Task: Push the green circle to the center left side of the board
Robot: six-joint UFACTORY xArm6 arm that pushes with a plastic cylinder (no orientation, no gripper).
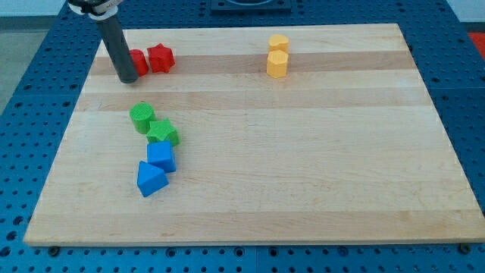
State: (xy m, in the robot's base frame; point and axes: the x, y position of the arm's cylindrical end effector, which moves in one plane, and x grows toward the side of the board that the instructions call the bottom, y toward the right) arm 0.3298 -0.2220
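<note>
The green circle (142, 117) lies on the wooden board (303, 152) at the view's left, a little above mid-height. A green star-like block (163, 133) touches it at its lower right. My tip (127, 78) stands at the upper left of the board, about fifty pixels above the green circle and slightly to its left. The dark rod partly hides a red block (139, 63) right beside it.
A red star (161, 58) sits to the right of the rod. A blue cube (161, 156) and a blue triangular block (151, 179) lie just below the green pair. Two yellow blocks (278, 44) (277, 64) stand at the top centre.
</note>
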